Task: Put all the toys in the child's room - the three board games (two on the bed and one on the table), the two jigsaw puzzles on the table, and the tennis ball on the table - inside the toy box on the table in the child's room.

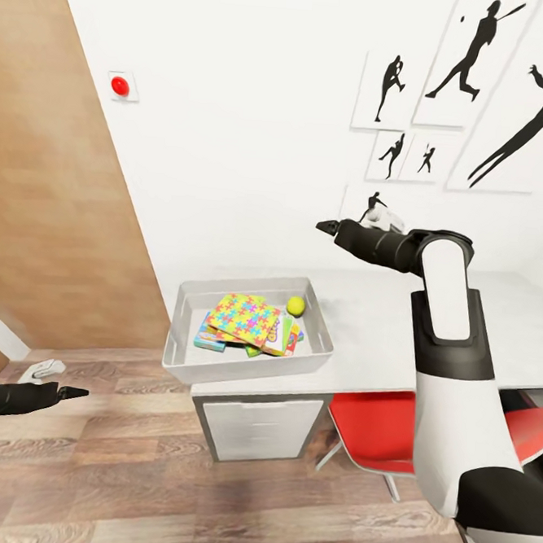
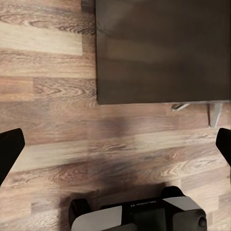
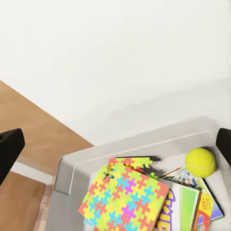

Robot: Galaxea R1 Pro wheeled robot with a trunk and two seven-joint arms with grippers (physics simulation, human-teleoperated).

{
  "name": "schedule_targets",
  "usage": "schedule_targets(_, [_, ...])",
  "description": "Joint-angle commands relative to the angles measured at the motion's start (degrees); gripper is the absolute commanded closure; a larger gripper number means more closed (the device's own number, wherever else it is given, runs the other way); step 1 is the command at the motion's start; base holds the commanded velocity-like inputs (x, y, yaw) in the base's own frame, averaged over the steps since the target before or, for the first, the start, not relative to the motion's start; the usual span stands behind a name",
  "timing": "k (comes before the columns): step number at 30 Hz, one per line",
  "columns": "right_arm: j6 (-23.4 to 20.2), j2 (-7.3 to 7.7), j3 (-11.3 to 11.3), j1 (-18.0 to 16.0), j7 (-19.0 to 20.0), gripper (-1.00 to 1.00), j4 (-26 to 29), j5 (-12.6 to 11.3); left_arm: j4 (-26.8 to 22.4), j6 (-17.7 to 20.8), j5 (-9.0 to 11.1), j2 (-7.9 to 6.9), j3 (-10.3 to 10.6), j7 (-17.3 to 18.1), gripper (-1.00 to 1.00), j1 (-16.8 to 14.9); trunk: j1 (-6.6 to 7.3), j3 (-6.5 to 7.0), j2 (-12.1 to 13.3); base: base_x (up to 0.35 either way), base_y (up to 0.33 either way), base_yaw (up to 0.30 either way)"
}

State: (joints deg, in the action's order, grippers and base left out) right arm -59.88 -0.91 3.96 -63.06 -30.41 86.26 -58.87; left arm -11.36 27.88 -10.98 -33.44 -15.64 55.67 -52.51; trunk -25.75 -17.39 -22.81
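Right hand (image 1: 326, 226) spread and empty, raised above the toy box (image 1: 189, 297) holding puzzles (image 1: 242, 317) and tennis ball (image 1: 296, 306) below it. Box overhangs the desk (image 1: 382, 313) edge; a bump could tip it.

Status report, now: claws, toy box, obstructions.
Both claws open, empty: left claw low over floor, right claw above table. Toy box holds puzzles, games, tennis ball. Nothing in the way.

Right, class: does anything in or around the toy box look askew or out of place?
The toy box juts past the table end, overhanging the floor. Inside, the jigsaw puzzle lies crooked atop board games; the tennis ball sits beside them.
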Motion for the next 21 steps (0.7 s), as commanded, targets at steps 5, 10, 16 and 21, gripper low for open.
schedule_targets(5, [-0.12, 0.48, -0.14, 0.43, -0.57, -1.00, 0.09, -0.89, -0.02, 0.42, -0.53, -0.03, -0.45, 0.25, -1.00, -0.05, -0.03, 0.35, -0.11, -0.016, 0.000, -0.080])
schedule_targets(10, [-0.12, 1.38, -0.17, 1.02, -0.58, -1.00, 0.93, -0.97, -0.03, 0.42, -0.53, -0.04, -0.44, 0.24, -1.00, -0.05, -0.03, 0.80, -0.11, -0.003, 0.000, -0.080])
schedule_targets(16, [-0.12, 1.67, -0.55, 1.99, -0.54, -1.00, 1.58, -1.09, -0.04, 0.42, -0.53, -0.04, -0.44, 0.23, -1.00, -0.05, -0.03, 1.34, -0.11, -0.001, 0.000, -0.080])
schedule_targets(21, [-0.12, 1.72, -0.73, 2.44, -0.53, -1.00, 1.73, -1.15, -0.02, 0.42, -0.53, -0.04, -0.38, 0.23, -1.00, -0.05, -0.03, 1.79, -0.11, 0.000, 0.000, -0.080])
